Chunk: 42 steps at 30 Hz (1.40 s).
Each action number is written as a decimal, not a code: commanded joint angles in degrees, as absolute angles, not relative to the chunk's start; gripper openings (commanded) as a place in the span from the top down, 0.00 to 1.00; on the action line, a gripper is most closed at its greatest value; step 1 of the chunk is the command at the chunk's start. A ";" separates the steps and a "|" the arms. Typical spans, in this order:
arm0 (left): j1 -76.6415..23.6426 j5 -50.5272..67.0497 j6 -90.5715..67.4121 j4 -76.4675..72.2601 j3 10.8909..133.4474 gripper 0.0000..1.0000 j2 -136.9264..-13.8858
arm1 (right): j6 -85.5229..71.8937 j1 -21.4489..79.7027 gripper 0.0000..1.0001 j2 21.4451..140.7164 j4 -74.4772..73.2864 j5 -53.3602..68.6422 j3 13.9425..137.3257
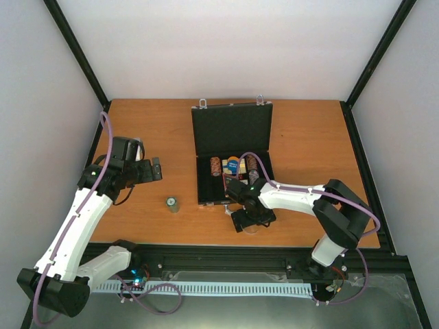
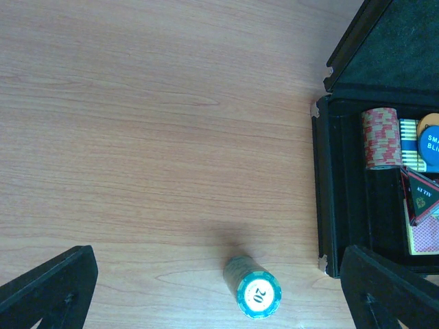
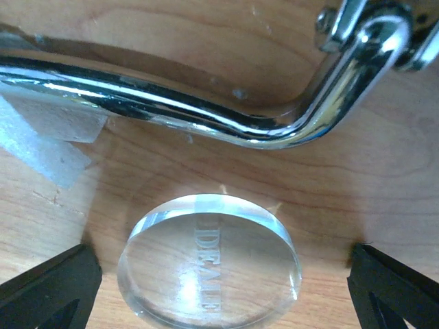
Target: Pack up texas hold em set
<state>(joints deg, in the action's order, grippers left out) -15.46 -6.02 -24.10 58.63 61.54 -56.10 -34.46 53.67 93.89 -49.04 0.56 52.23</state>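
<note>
The wooden table (image 1: pixel 147 130) carries the black briefcase (image 1: pixel 206 185) at its centre, long axis running left to right; the case lies open with the tray facing up; the lid (image 1: pixel 232 130) is hinged at the far side and opened away from the arms; how far back it leans cannot be told.

The chrome handle (image 3: pixel 206 113) sits at the near edge of the case, bar parallel to that edge; its left end is cut off in the right wrist view.

Left gripper (image 1: pixel 156 169): jaws released, nothing between them, held above bare table left of the case.

Right gripper (image 1: pixel 252 221): jaws spread, straddling the clear disc (image 3: pixel 209 271) without touching it.

In the tray, a red-and-white chip stack (image 2: pixel 381 137) lies on its side; the blue button (image 2: pixel 429 140) and a card deck (image 2: pixel 422 219) are cut off by the frame edge.

A green chip stack (image 2: pixel 252 295), marked 20, rests on the table outside the case, left of its near corner.

The disc engraving reads "DEALE", the rest unclear; a white scrap (image 3: pixel 48 144) lies beside the handle, material unidentifiable.
</note>
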 commanded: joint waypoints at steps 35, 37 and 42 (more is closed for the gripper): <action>-15.29 -6.33 -23.14 57.53 61.34 0.00 -55.58 | -32.43 51.27 0.59 90.51 -61.61 -3.88 69.71; -15.29 -6.35 -23.20 57.48 61.26 0.00 -55.56 | -30.66 49.74 0.59 92.87 -61.13 -4.64 71.67; -15.29 -6.29 -23.21 57.33 61.23 0.00 -55.57 | -26.65 46.00 0.59 98.55 -59.07 -5.42 76.71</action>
